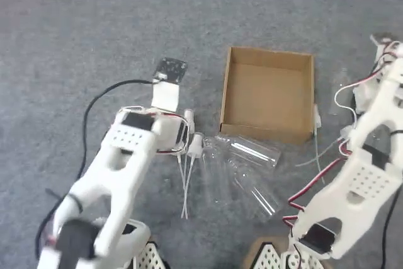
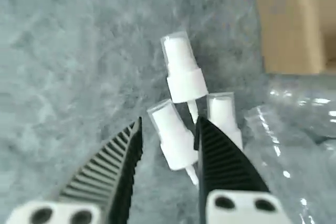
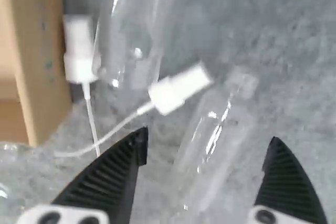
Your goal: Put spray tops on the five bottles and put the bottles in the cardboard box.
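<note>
L gripper [image 2: 169,125], jaws apart, straddles 1 white plastic spray top [image 2: 176,148] w/ 2 more tops [image 2: 184,74] just beside, while R gripper [image 3: 208,135] gapes wide over a clear plastic bottle [image 3: 220,114] lying on grey carpet [image 1: 94,42] near the open brown cardboard box [image 1: 267,96].

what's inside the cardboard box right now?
Nothing visible: the cardboard box shows a bare brown floor in the high view. Its near wall hides a strip of floor behind it. The clear bottles lie outside, beside that wall and off to the right of the box.
</note>
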Available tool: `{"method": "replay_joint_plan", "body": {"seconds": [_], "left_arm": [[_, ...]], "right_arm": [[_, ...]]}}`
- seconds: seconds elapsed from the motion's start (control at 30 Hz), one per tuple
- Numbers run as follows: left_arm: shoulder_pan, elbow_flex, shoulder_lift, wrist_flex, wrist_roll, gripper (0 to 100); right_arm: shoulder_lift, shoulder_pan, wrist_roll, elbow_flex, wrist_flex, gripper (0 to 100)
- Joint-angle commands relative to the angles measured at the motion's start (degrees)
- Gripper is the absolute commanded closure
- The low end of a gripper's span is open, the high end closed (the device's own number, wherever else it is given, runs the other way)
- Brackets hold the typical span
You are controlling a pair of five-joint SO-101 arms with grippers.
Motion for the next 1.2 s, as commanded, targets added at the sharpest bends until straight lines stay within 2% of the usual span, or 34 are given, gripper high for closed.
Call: {"method": "replay_joint_plan", "body": {"seconds": [0.0, 0.33, 0.5, 0.73, 0.9, 1.07, 1.17], "left_arm": [[0.2, -4.2, 5.4, -2.4, 1.1, 85], [0.1, -2.8, 10.6, -4.6, 3.4, 85], [0.1, -2.9, 12.2, -4.9, 3.1, 94], [0.1, -3.7, 11.6, -2.4, -1.0, 99], [-1.8, -3.6, 2.8, 1.8, -1.1, 99], [-2.4, 1.9, -8.5, 2.5, -2.8, 99], [-3.9, 3.4, -12.5, 2.5, -3.2, 99]], "right_arm": [[-10.9, 1.9, 1.9, 7.2, -2.5, 69.1], [-19.6, 2.1, 2.0, 27.6, -14.3, 69.1], [-21.2, 3.5, 2.0, 32.3, -17.6, 69.1], [-20.7, 8.3, 5.5, 33.0, -18.2, 69.2], [-21.1, 8.7, 6.4, 36.7, -21.4, 69.2], [-20.7, 6.8, 5.7, 40.4, -29.7, 69.3], [-20.7, 6.3, 1.7, 42.5, -35.0, 69.5]]}}
